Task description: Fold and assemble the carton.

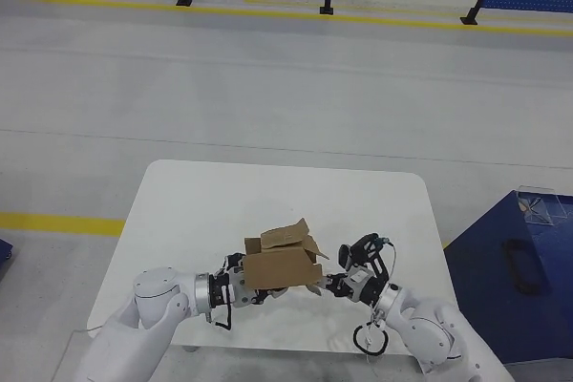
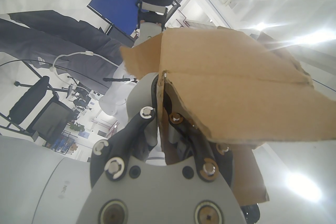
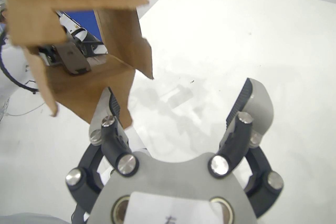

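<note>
Brown cardboard wall is pinched in the left claw (image 2: pixel 161 93), one finger inside it and one outside. Opposite, the right claw (image 3: pixel 178 89) stands wide with nothing between its fingers, one finger just beside a lower flap. Between the two, the carton (image 1: pixel 282 260) is held above the near part of the white table (image 1: pixel 267 191). It is half-formed, with flaps splayed and its open end towards the right claw.

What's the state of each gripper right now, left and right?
Left gripper: closed on a wall of the carton.
Right gripper: open, holding nothing, next to the carton.
</note>
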You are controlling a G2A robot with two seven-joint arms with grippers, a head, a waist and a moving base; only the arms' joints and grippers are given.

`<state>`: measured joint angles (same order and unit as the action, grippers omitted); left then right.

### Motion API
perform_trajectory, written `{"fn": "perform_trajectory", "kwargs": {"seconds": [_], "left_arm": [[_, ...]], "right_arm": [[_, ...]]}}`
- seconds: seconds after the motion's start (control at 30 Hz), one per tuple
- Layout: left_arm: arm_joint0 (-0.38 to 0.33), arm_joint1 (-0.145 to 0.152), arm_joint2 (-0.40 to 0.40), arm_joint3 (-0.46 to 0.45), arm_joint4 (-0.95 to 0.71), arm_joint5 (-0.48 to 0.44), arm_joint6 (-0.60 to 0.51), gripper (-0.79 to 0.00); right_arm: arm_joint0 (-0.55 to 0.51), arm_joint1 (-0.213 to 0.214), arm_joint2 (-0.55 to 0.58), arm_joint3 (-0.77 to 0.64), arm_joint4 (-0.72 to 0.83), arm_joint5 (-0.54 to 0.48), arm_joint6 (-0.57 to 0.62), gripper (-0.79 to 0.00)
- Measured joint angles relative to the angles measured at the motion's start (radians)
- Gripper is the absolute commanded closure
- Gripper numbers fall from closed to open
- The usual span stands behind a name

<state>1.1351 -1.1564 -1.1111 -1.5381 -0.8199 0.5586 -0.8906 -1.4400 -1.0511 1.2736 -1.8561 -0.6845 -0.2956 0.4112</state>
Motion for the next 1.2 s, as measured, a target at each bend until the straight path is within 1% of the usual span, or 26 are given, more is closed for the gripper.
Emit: {"fn": "perform_trajectory", "kwargs": {"seconds": [0.23, 0.4, 0.67, 0.97, 1.2], "left_arm": [[-0.005, 0.001, 0.002, 0.013, 0.002, -0.010, 0.020, 0.000], [-0.001, 0.002, 0.002, 0.017, 0.015, -0.029, 0.056, 0.000], [0.006, 0.003, 0.008, 0.008, 0.011, -0.037, 0.062, 0.000], [0.035, 0.013, -0.015, -0.023, 0.023, -0.057, 0.046, 0.000], [0.054, 0.020, -0.022, -0.064, 0.037, -0.098, 0.005, 0.000]], "right_arm": [[-0.047, 0.005, 0.045, -0.076, 0.005, -0.024, -0.033, -0.785], [-0.063, 0.003, 0.041, -0.102, -0.003, -0.022, -0.041, -0.785], [-0.014, -0.009, -0.026, -0.075, -0.037, 0.010, -0.033, -0.785], [0.001, -0.008, 0.032, -0.037, 0.029, 0.054, -0.006, -0.785], [0.019, -0.014, 0.008, -0.011, 0.000, 0.103, 0.015, -0.785]]}}
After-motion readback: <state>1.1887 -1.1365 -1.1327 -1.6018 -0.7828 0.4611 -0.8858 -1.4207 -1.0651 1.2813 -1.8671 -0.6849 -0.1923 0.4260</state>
